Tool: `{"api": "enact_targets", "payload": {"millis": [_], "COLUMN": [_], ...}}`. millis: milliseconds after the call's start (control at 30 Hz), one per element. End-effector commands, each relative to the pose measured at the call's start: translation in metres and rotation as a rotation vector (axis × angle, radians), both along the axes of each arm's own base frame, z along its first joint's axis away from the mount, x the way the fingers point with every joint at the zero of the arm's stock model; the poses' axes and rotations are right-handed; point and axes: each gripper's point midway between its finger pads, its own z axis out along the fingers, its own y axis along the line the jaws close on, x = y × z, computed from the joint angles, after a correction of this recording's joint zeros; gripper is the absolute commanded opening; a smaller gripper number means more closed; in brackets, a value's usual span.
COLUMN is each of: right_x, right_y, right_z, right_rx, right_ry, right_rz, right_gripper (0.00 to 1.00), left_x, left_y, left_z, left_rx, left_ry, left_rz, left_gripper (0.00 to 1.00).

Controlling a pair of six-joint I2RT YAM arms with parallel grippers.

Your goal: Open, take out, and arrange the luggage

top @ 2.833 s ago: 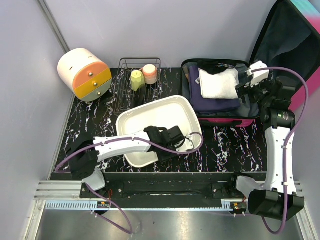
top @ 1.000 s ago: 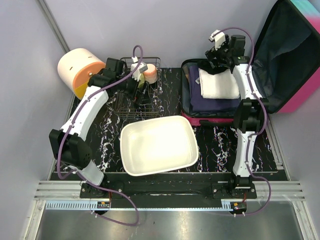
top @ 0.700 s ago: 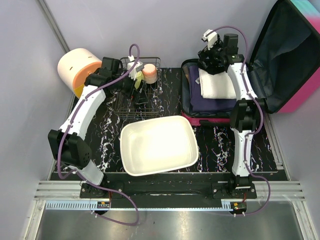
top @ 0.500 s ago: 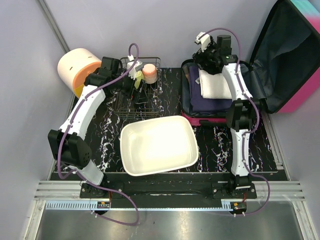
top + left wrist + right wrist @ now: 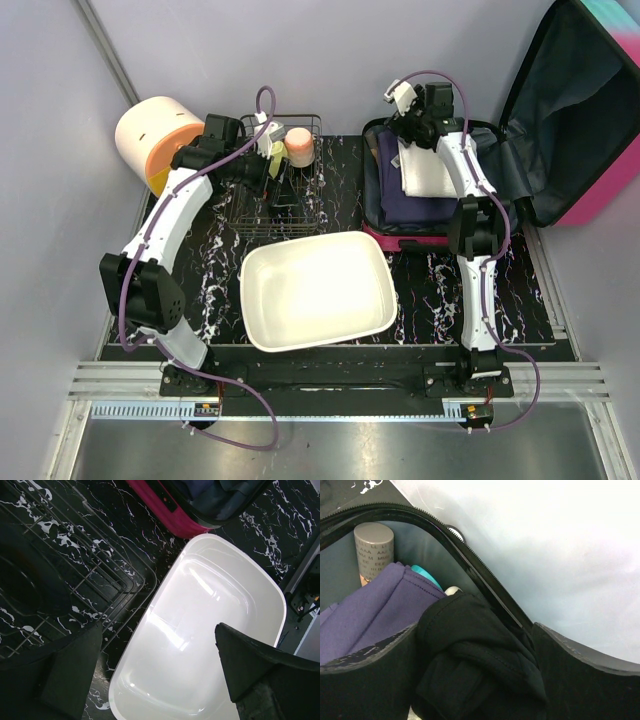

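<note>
right tool (image 5: 475, 675) above open luggage (image 5: 570, 110) on black marbled table (image 5: 440, 285), pale walls (image 5: 330, 50)

On bench (image 5: 450, 290): drawer box (image 5: 160, 135) back left; rack (image 5: 250, 215) just right of it; tub (image 5: 315, 290) front centre; luggage (image 5: 420, 241) back right, lid (image 5: 575, 100) raised rightward, clothes (image 5: 400, 205) stacked inside.

A grey cylinder (image 5: 373, 547) standing in the luggage (image 5: 412, 542) is showing rows of small repeated letters, among them L, A, M and E. No whole word is reading clearly
</note>
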Motion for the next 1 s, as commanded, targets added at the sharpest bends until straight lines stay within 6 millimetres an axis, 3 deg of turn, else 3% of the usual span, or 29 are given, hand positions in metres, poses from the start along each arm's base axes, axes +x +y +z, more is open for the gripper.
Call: {"api": "enact_targets", "payload": {"millis": [0,200,233,367,433,467,500,533,700,967], "right_x": [0.010,0.011,0.011,0.008,0.005,0.003,0.003,0.001,-0.007,-0.023], "right_y": [-0.009,-0.022,-0.032,-0.041,-0.038,-0.034,-0.050,-0.051,-0.054,-0.049], "right_z": [0.043,0.062,0.063,0.078,0.082,0.083,0.085,0.087,0.116,0.169], "right_rx": [0.030,0.136,0.148,0.259,0.298,0.314,0.333,0.345,0.470,0.528], "right_ry": [-0.110,-0.107,-0.107,-0.098,-0.087,-0.081,-0.078,-0.075,-0.085,-0.165], "right_rz": [-0.031,-0.052,-0.063,-0.064,-0.057,-0.042,-0.064,-0.063,-0.046,0.019], "right_gripper": [0.81,0.55,0.42,0.26,0.20,0.10,0.06,0.01,0.00,0.00], "left_x": [0.005,0.005,0.006,0.007,0.008,0.009,0.010,0.010,0.014,0.027], "left_y": [-0.006,-0.005,-0.005,-0.004,-0.003,-0.003,-0.002,-0.001,0.001,0.004], "left_z": [0.014,0.014,0.013,0.014,0.013,0.011,0.011,0.010,0.009,0.013], "left_rx": [-0.055,-0.054,-0.053,-0.053,-0.051,-0.048,-0.048,-0.048,-0.045,-0.033], "left_ry": [-0.021,-0.019,-0.017,-0.016,-0.014,-0.011,-0.008,-0.004,0.003,-0.034], "left_rz": [-0.015,-0.005,-0.005,0.003,0.006,0.008,0.014,0.016,0.036,0.077], "left_gripper": [0.99,0.99,0.99,0.99,0.99,0.99,0.99,0.99,0.99,0.99]}}
